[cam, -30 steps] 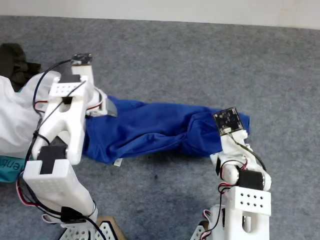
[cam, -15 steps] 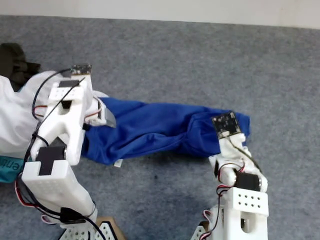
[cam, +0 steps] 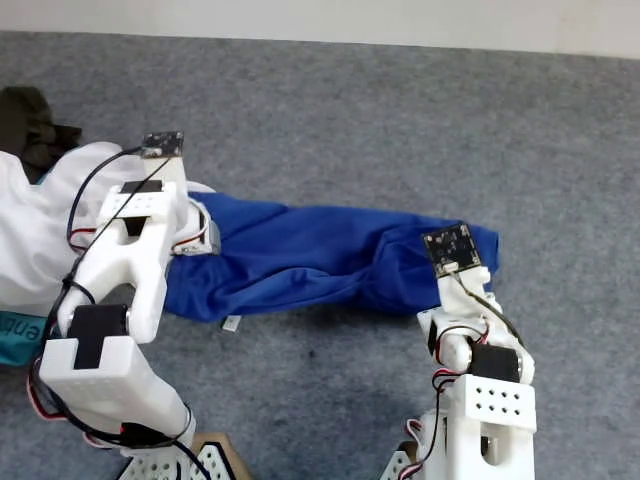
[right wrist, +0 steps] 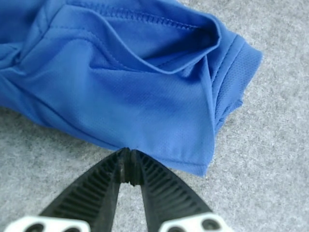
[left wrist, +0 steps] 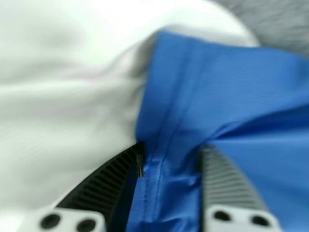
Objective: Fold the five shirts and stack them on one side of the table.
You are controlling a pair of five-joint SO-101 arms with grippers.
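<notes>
1. The crumpled blue fabric shirt [cam: 300,262] lies stretched across the grey carpeted desk [cam: 400,120], between the two arms.
2. The left arm's jaws are closing on its seam, just beside a rumpled white cloth shirt [cam: 40,225].
3. The right arm's jaws are pressed together at the opposite hem; whether they catch any cloth cannot be told.

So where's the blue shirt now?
High view: the blue shirt lies across the middle of the table, its left end against the white shirt with a fold between the left gripper's open fingers, its right end at the right gripper.
</notes>
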